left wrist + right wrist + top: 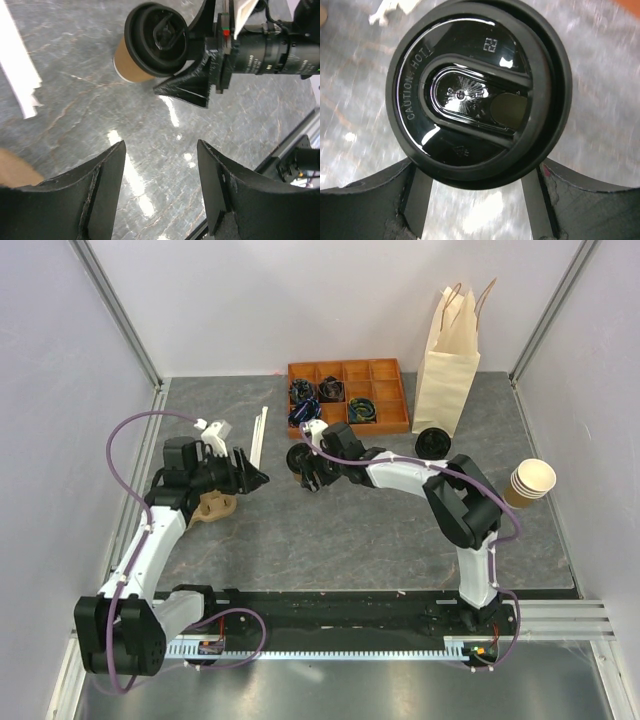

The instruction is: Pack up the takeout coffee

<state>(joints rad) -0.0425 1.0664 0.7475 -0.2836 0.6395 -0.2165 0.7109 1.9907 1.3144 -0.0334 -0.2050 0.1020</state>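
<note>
the takeout coffee (129, 65) is upright, mid-way across the table, nearer the far edge. the right gripper (475, 172) has its fingers either side under the lid (470, 95); whether they press i cannot tell. best hold the wall gently and keep it level. the left gripper (160, 147) hangs spread, empty

Ahead of the left claw (160, 145), the right claw (300, 462) and the takeout coffee (155, 37) blocked the way; open counter (350, 530) lay nearer the arm bases.

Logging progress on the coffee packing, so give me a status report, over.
Left gripper open, empty. Right gripper at takeout coffee, can't tell whether it grips. Loose black lid lies before paper bag.
</note>
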